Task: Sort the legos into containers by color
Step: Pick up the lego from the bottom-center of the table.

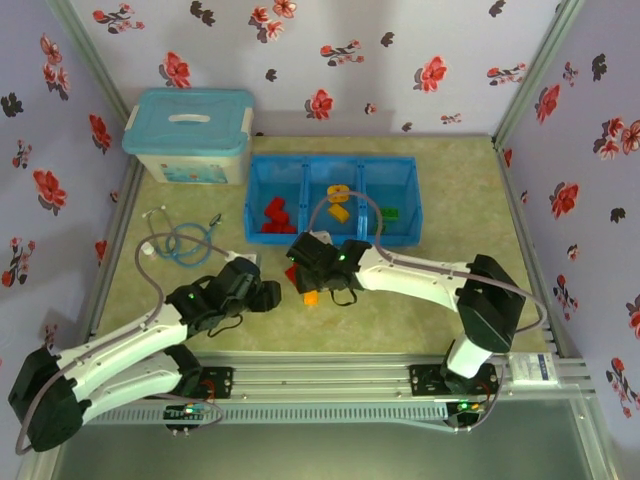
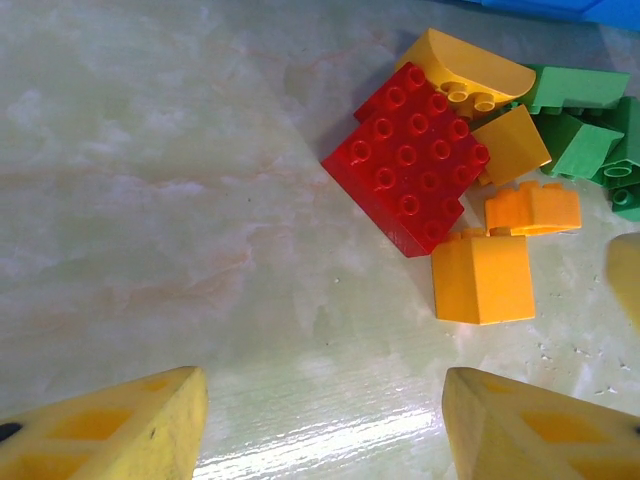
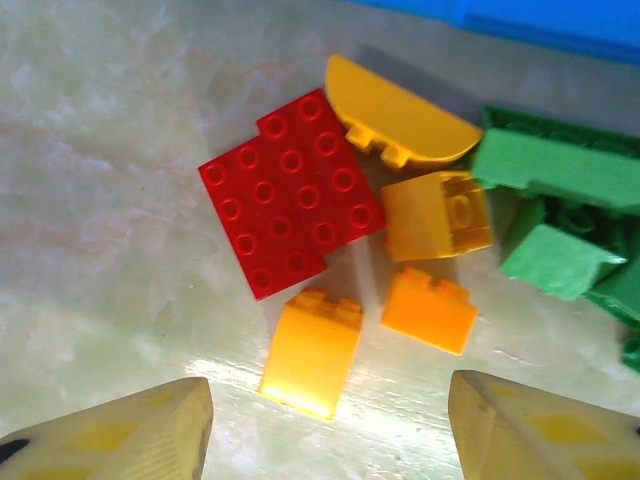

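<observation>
A loose pile of legos lies on the table in front of the blue tray of containers (image 1: 315,168). In the right wrist view I see a red studded plate (image 3: 290,190), an orange sloped brick (image 3: 312,352), other orange bricks (image 3: 430,310) and green bricks (image 3: 560,200). My right gripper (image 3: 330,425) is open, and the near end of the sloped brick reaches just into its gap, untouched. My left gripper (image 2: 325,420) is open over bare table, with the red plate (image 2: 410,155) and an orange brick (image 2: 482,278) ahead to its right. From above, my right gripper hovers over the pile and hides most of it.
The tray holds red legos (image 1: 273,215) on the left, orange ones (image 1: 338,205) in the middle and a green one (image 1: 390,212) on the right. A pale-blue lidded box (image 1: 190,135) stands at the back left. A coiled blue cable (image 1: 185,242) lies left of the tray.
</observation>
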